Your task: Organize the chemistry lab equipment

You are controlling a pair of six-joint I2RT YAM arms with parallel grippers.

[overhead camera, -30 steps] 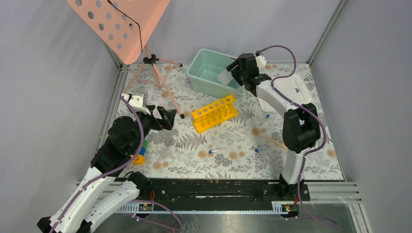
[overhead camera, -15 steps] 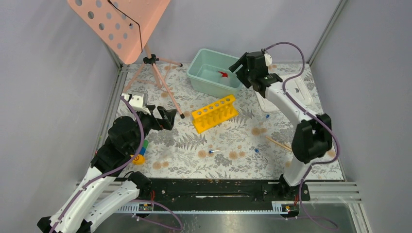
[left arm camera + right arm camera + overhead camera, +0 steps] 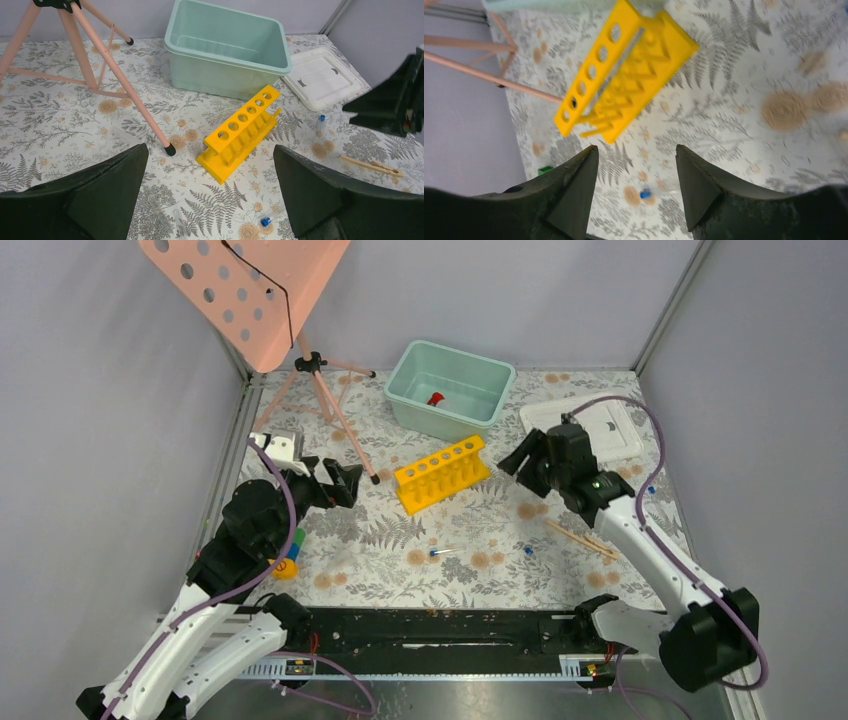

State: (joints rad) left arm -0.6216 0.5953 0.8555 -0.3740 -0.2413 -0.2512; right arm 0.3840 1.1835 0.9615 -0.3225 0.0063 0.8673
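Note:
The small bottle, of which only the red cap (image 3: 435, 398) shows clearly, lies inside the teal bin (image 3: 404, 400). The yellow test-tube rack (image 3: 443, 473) stands mid-table, with no tubes in its holes; it also shows in the left wrist view (image 3: 245, 132) and the right wrist view (image 3: 624, 70). Blue-capped tubes lie on the mat at the front middle (image 3: 440, 552), to its right (image 3: 527, 551) and at the far right (image 3: 651, 490). My right gripper (image 3: 515, 462) is open and empty, just right of the rack. My left gripper (image 3: 355, 483) is open and empty, left of the rack.
The pink perforated stand (image 3: 250, 290) on its tripod (image 3: 325, 405) fills the back left. A white lid (image 3: 590, 425) lies at the back right and a wooden clip (image 3: 580, 538) in front of it. The block stack (image 3: 288, 558) sits under my left arm. Clear capless tubes (image 3: 160, 215) lie near my left gripper.
My right gripper let go of the bottle over the teal bin, and the bottle now lies inside. The right arm then drew back toward the rack's right end. The left arm has not moved.

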